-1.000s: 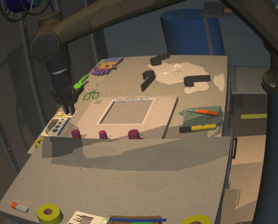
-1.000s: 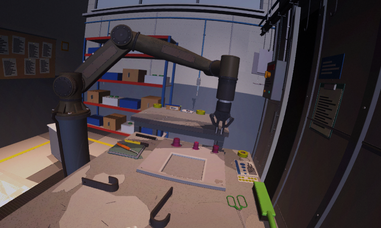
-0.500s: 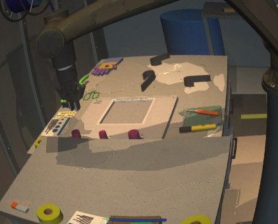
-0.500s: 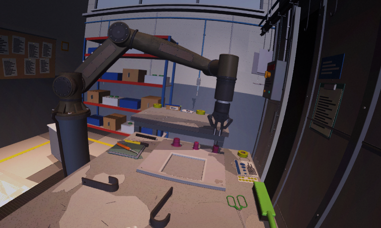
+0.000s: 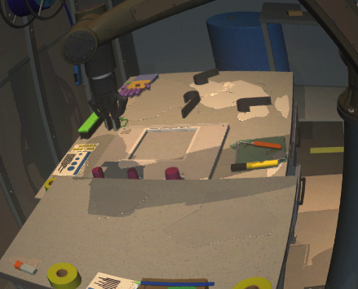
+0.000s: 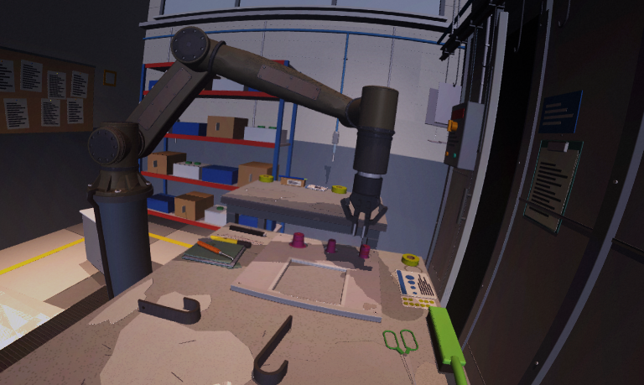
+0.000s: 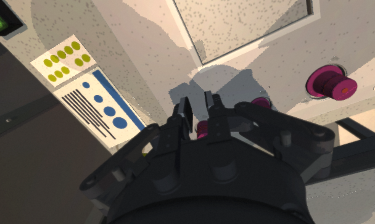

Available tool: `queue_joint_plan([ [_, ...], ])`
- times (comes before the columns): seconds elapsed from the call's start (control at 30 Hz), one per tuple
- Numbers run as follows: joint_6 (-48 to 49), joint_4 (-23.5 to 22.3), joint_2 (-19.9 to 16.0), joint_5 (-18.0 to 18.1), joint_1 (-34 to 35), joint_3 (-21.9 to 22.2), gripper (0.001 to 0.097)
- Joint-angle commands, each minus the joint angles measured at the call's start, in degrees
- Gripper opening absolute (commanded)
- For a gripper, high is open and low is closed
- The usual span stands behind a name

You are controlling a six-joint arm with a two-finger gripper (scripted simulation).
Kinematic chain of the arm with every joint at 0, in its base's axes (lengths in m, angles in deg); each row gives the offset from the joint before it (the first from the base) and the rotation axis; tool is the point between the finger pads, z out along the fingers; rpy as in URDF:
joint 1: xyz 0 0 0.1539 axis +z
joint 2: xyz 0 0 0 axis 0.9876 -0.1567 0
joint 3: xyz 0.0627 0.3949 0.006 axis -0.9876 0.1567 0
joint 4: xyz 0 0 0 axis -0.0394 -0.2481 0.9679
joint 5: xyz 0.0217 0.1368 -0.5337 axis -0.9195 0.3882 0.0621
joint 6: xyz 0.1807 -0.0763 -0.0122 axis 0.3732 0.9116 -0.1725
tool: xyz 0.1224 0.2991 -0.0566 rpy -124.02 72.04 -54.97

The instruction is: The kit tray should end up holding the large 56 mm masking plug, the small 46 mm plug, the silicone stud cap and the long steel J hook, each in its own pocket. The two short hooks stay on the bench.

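Along one edge of the flat kit tray three magenta pieces stand in a row: the large plug, a middle one and a small one at the end. My gripper hangs above that end piece, fingers narrowly parted and holding nothing. Three dark J hooks lie on the bench beyond the tray: one, another and a third.
A green notebook with an orange tool and a yellow marker lie beside the tray. A colour card, green scissors, a green-handled tool and a purple glove lie on the gripper's side.
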Motion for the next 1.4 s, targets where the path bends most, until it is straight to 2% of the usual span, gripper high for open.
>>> queue_joint_plan([
  [0.0,-0.4,0.0,0.4,-0.2,-0.4,0.5,0.026],
  [0.7,-11.2,0.0,7.0,-3.4,-11.2,10.4,0.026],
  [1.37,-22.3,0.0,8.6,-4.4,-22.3,12.9,0.026],
])
